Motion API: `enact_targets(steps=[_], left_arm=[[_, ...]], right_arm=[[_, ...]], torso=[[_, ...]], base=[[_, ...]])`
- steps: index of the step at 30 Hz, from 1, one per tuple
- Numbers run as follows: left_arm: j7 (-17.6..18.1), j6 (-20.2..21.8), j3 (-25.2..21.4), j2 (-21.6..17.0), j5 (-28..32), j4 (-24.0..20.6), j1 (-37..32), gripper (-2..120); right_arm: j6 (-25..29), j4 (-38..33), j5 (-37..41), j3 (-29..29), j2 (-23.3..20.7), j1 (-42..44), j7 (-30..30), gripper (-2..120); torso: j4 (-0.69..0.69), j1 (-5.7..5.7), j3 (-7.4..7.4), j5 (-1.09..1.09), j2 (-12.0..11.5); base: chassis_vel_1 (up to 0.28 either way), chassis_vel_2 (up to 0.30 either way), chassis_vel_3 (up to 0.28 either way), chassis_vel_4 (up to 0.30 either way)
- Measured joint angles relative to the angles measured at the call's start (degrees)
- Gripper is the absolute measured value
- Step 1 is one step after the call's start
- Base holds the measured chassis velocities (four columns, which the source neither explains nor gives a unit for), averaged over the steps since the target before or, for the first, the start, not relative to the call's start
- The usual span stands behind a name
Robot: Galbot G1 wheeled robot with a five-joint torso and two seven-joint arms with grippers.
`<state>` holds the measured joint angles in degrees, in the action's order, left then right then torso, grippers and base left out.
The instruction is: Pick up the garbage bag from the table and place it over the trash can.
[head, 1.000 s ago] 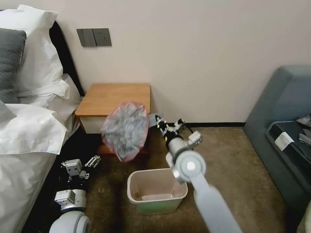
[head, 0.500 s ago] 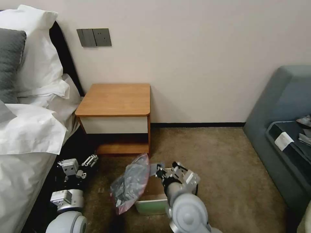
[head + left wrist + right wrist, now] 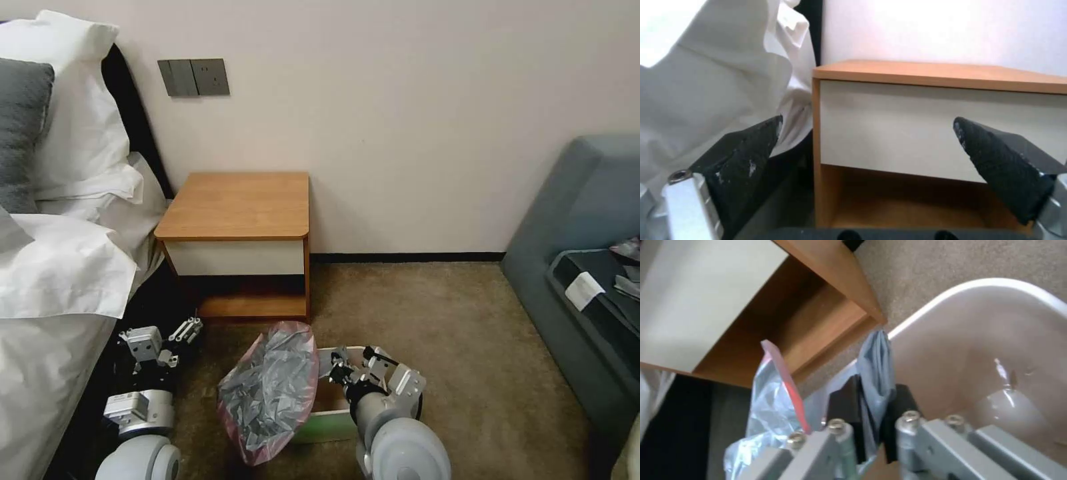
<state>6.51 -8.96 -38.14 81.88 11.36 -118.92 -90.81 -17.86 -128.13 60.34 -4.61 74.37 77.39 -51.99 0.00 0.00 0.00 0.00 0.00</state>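
Carpeted bedroom floor, trash can (image 3: pixel 333 421) near robot, table (image 3: pixel 237 203) beyond it. Right gripper (image 3: pixel 337 371) pinches garbage bag (image 3: pixel 270 392) edge over left rim. Risk: bag bunched, may slide outside bin. Left gripper (image 3: pixel 175 338) wide, parked by bed.

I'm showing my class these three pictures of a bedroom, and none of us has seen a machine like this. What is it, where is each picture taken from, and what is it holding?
It is a wheeled robot with two arms ending in grippers. One picture comes from a camera on its head, looking down at the floor; the other two come from cameras on its wrists.

The right gripper pinches a thin grey garbage bag with a pink edge, holding it at the rim of a cream trash can; the bag hangs over the can's left side. The left gripper waits open, low beside the bed, facing the wooden nightstand.
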Motion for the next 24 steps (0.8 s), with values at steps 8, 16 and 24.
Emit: enact_targets(steps=[8,16,24], left_arm=[[-0.2,0.0,1.0,0.0,-0.4,0.4,0.2,99],[-0.4,-0.1,2.2,-1.1,-0.5,1.2,0.2,99],[-1.5,9.7,6.5,-5.2,9.2,-4.8,-2.8,100]], right_arm=[[-1.6,-0.9,0.0,0.1,-0.2,0.4,-2.0,37],[-2.7,-2.4,-2.0,1.4,-2.3,2.2,-2.7,65],[-0.9,-6.8,-3.8,6.3,-4.5,4.6,-0.7,95]], torso=[[0.00,0.00,0.00,0.00,0.0],[0.00,0.00,0.00,0.00,0.0],[0.00,0.00,0.00,0.00,0.0]], base=[[0.000,0.000,0.000,0.000],[0.000,0.000,0.000,0.000],[0.000,0.000,0.000,0.000]])
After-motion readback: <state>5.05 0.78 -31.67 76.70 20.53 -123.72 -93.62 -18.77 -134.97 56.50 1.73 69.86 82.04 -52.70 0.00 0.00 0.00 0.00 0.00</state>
